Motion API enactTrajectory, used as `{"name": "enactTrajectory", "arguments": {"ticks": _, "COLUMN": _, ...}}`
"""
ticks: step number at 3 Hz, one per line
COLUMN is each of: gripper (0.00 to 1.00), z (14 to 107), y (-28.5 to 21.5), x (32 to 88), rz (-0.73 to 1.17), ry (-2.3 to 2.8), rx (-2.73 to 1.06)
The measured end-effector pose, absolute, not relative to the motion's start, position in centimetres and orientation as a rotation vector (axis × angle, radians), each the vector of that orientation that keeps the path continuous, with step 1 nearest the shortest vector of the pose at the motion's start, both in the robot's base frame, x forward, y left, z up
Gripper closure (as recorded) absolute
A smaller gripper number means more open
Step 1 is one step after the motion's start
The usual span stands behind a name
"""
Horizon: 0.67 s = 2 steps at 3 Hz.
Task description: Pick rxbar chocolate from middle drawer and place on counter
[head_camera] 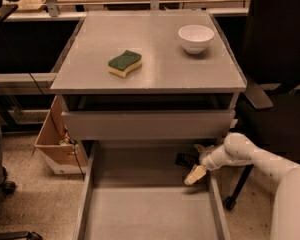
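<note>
**Gripper low in the drawer's back right corner, bar just beside it**

Your gripper (195, 173) sits inside the pulled-out drawer (140, 211), in the back right corner. It is close to the right wall and low over the floor. Its pale cream end points down and to the left. From this angle you cannot tell whether it is apart or together. The white arm (250, 154) carrying it comes in from the right, crossing over the drawer's right wall.

The bar (185, 159) is just up and left of the gripper. It shows as a small, flat, near-black shape lying on the drawer floor at the very back, close under the front panel above. Its lettering is too small to read. You cannot tell whether the gripper touches it or only stands next to it.

The drawer reaches far out toward you, with a flat grey floor and low side walls. Above it, the upper drawer (149, 125) stands slightly out from the cabinet, with a dark gap showing over its plain grey front.

On top, the worktop (160, 74) carries two things, well apart. A sponge (125, 63), green over yellow, lies left of centre. A white bowl (196, 37) stands upright toward the back right.

A cardboard box (52, 146) sits on the floor left of the cabinet. A black chair (280, 59) stands to the right, behind the arm.
</note>
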State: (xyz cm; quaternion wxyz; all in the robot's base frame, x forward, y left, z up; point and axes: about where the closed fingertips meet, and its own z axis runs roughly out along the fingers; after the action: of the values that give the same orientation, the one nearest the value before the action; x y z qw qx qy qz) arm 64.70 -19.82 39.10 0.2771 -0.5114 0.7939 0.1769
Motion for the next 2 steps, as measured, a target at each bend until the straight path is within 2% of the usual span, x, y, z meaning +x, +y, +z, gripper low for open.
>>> {"name": "enactTrajectory", "arguments": {"ticks": 2, "gripper": 0.00, "z": 38.9, "y": -17.7, "x": 61.0, "rz": 0.353, "ry": 2.173, "rx": -1.244}}
